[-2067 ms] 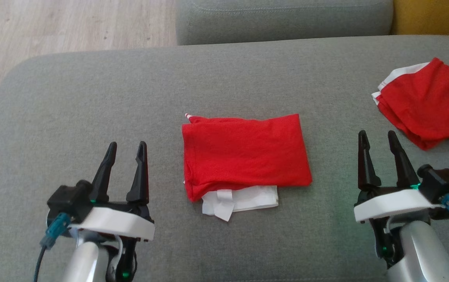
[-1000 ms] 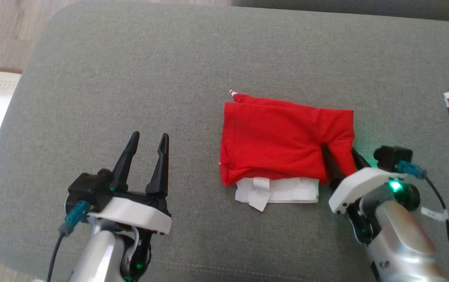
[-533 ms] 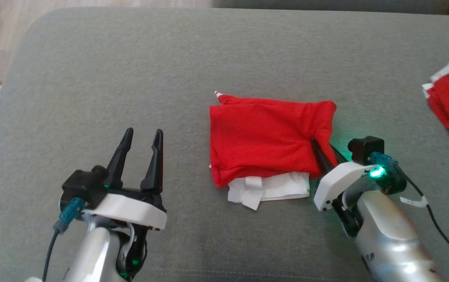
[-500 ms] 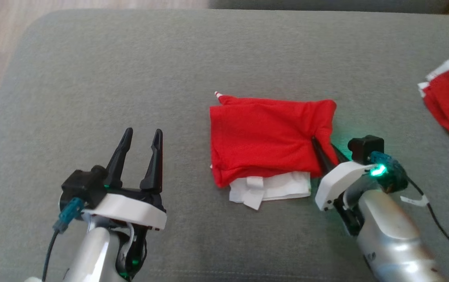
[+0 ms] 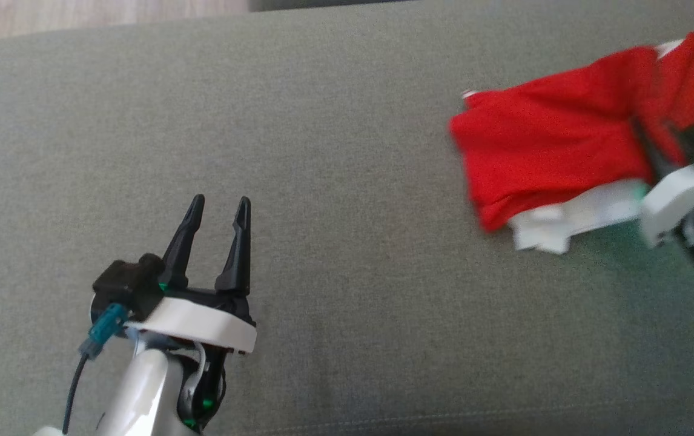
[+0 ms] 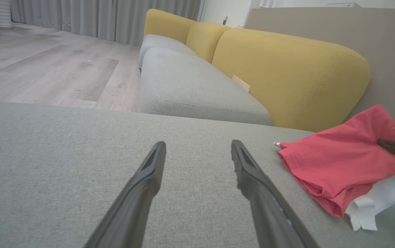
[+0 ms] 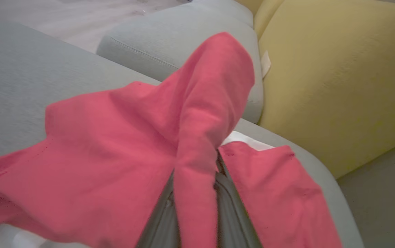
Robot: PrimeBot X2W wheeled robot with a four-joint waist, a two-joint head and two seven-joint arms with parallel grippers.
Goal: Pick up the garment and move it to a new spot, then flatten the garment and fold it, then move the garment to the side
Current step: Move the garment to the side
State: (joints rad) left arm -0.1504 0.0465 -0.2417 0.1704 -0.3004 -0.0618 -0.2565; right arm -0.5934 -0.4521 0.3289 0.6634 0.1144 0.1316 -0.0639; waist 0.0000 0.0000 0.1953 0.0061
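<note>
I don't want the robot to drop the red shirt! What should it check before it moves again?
1. Grip on the folded garment: ok. The right gripper has red cloth pinched between its fingers.
2. Is the left gripper out of the way: ok. It is open, over bare cushion, apart from the cloth.
3. Fold neat: not ok. The pinched edge is bunched up and a white layer pokes out at the near edge.
4. Landing spot: cannot tell. The other red garment lies just past the fingers; whether the two touch is unclear.
5. Clear look from the head view: not ok. That side is blurred.
</note>
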